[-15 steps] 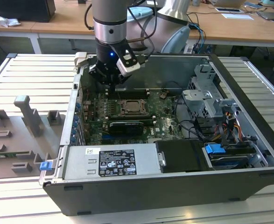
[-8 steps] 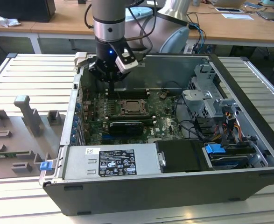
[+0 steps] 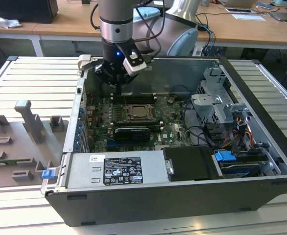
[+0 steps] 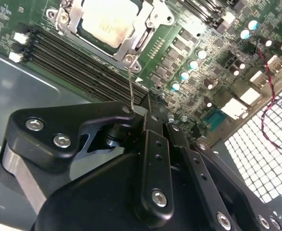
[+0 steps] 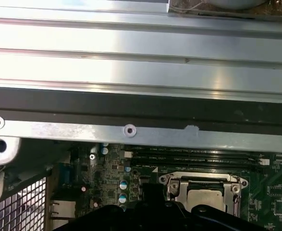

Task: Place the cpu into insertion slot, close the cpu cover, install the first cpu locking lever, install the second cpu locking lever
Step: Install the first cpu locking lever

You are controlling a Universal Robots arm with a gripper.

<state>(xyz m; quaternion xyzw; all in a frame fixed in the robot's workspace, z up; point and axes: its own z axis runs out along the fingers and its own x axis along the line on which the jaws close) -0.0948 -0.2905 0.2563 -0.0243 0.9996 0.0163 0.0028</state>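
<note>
The cpu [image 4: 107, 21] lies in the insertion slot [image 5: 164, 179] on the green board, its pale metal face showing. The shiny cpu cover [image 4: 137, 42] is folded flat around it. Both also show in the exterior view, cpu [image 3: 141, 112], and in the first wrist view, cpu [image 5: 204, 198], cover [image 5: 178, 188]. A thin wire locking lever [image 4: 130, 84] runs from the socket's corner up to my fingertips. My gripper [image 4: 150, 118] is shut, hanging just behind the socket near the case's back wall, gripper [image 3: 120, 92]. Whether it pinches the lever or only touches it I cannot tell.
Long black memory slots [image 4: 78, 60] lie between socket and gripper. A black vented card [image 3: 131, 132] sits in front of the socket. The power supply [image 3: 116, 169] and drive cage [image 3: 216, 103] crowd the case. The case rim [image 5: 131, 130] is close by. A grey fixture [image 3: 26, 127] stands outside.
</note>
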